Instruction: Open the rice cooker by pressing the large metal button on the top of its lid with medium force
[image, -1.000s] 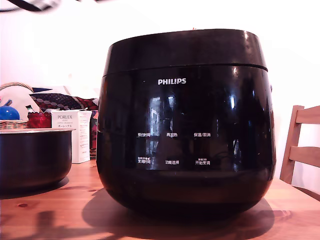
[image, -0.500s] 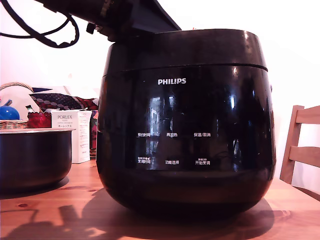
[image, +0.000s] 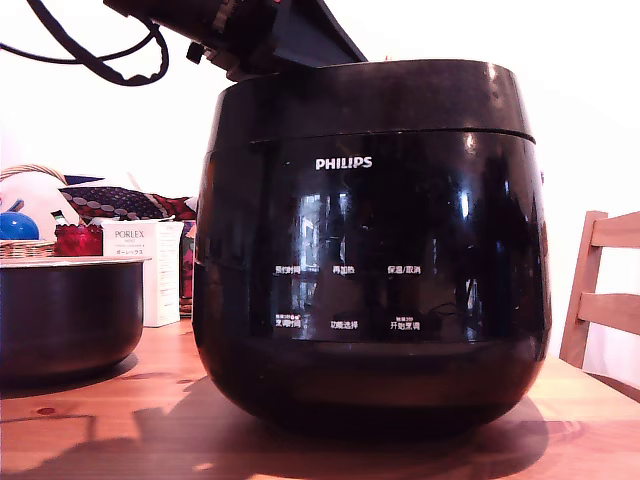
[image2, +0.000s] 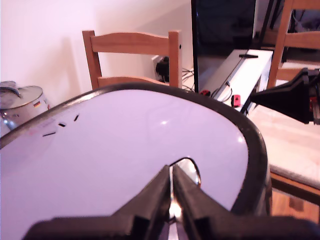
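The rice cooker (image: 370, 270), glossy black with a white PHILIPS logo, fills the middle of the exterior view on a wooden table. Its lid (image: 370, 100) is down. My arm comes in from the exterior view's upper left, and the gripper (image: 290, 40) hangs over the lid there, with its tips hidden. In the wrist view the lid top (image2: 125, 145) shows as a pale reflective surface. My gripper (image2: 171, 172) is shut with nothing in it, its tips at the rounded metal button (image2: 192, 170). Whether they touch the button I cannot tell.
A dark metal pot (image: 65, 315) stands at the exterior view's left, with a white PORLEX box (image: 140, 270) and a wicker basket (image: 25, 215) behind it. A wooden chair (image: 600, 290) stands at the right. The wrist view shows another chair (image2: 132, 55) and a silver pot (image2: 20, 100).
Two seconds ago only a sliver of arm showed at the top. The arm then came down over the lid from the exterior view's upper left and has hardly moved since.
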